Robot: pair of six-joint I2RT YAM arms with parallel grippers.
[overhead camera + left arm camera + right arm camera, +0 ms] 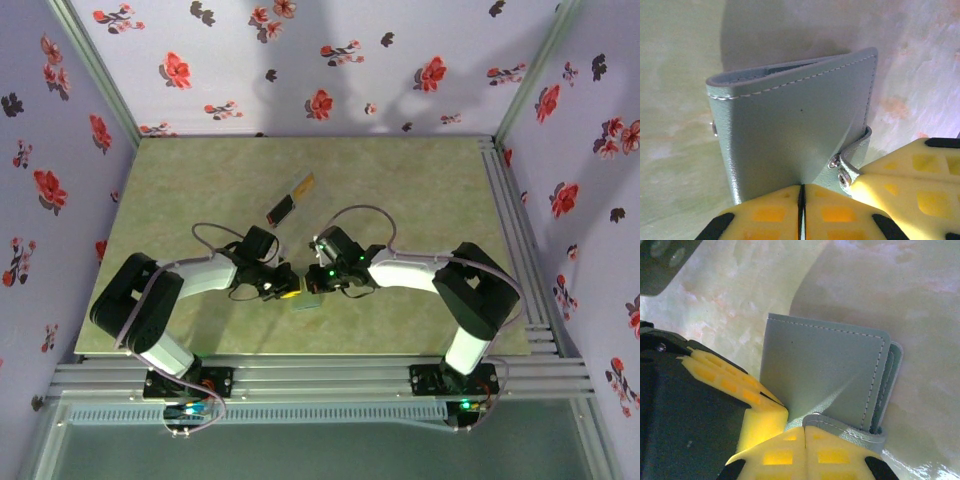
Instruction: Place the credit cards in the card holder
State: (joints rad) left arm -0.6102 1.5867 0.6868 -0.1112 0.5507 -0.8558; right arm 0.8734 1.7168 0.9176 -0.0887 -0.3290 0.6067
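**Desk:** Right, where is the card holder (795, 125) on your screens?

**Me:** Low in the middle of the table (420, 180), pinned between my two arms. It is folded shut, grey-teal with pale stitching along the edges. I can't tell from here whether it sits on the table or hangs just above it.

**Desk:** And the left gripper (801, 200)?

**Me:** Its yellow pads are pressed together on the holder's near edge, so I have the cover pinched there. In my left wrist view the leather runs straight down into the seam between the pads.

**Desk:** The right gripper (805, 445)?

**Me:** Also clamped, on the closing strap (840, 429) at the holder's corner. The strap wraps over the fingertips, and its metal snap (842, 178) shows just beside them. The two sets of fingers sit side by side at the same end of the holder, close to touching.

**Desk:** Where are the credit cards (284, 208)?

**Me:** Out on the table beyond the grippers, well apart from the holder. I see a dark-and-red one, with a yellowish one (303, 185) at its far end, both lying flat on a slant. I can't tell whether they touch.
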